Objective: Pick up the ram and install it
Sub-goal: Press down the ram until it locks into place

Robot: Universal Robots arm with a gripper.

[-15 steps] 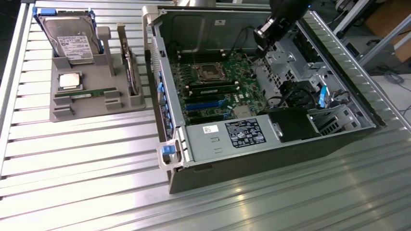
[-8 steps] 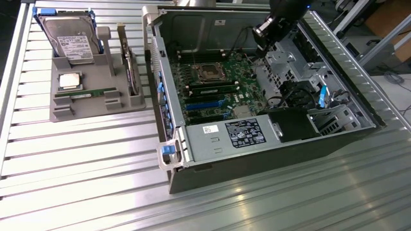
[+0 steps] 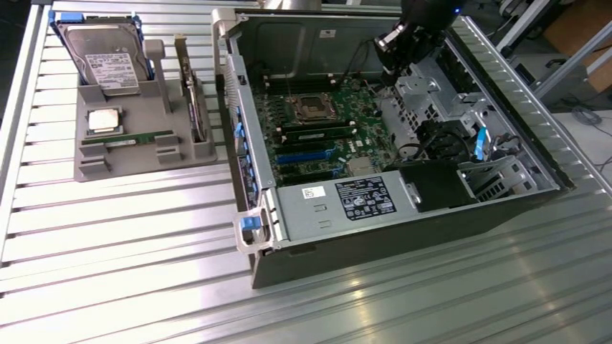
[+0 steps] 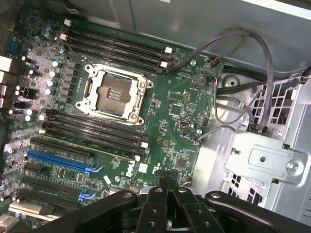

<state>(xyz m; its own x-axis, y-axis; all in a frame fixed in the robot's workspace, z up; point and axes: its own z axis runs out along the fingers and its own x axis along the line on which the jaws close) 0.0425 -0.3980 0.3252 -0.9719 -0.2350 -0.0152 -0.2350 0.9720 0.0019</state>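
One ram (image 3: pixel 127 140), a thin green stick, lies in a slot of the grey holder (image 3: pixel 96 168) at the exterior view's left. A second green ram stick (image 3: pixel 317 134) sits in a memory slot of the motherboard (image 3: pixel 330 154) inside the open computer case, and in the wrist view it appears as ram (image 4: pixel 92 140) among the black slots beside the bare CPU socket (image 4: pixel 114 92). My gripper (image 3: pixel 400 61) hangs over the far part of the case, well away from the holder. In the wrist view the gripper (image 4: pixel 167 188) is shut with nothing between its fingers.
The holder also carries a hard drive (image 3: pixel 105 61), a square silver CPU (image 3: pixel 103 120) and a thin part standing on edge (image 3: pixel 191 107). Inside the case are loose cables (image 4: pixel 243 43), a metal drive cage (image 4: pixel 265 155) and the power supply (image 3: pixel 335 204). The slatted metal table (image 3: pixel 125 251) surrounds everything.
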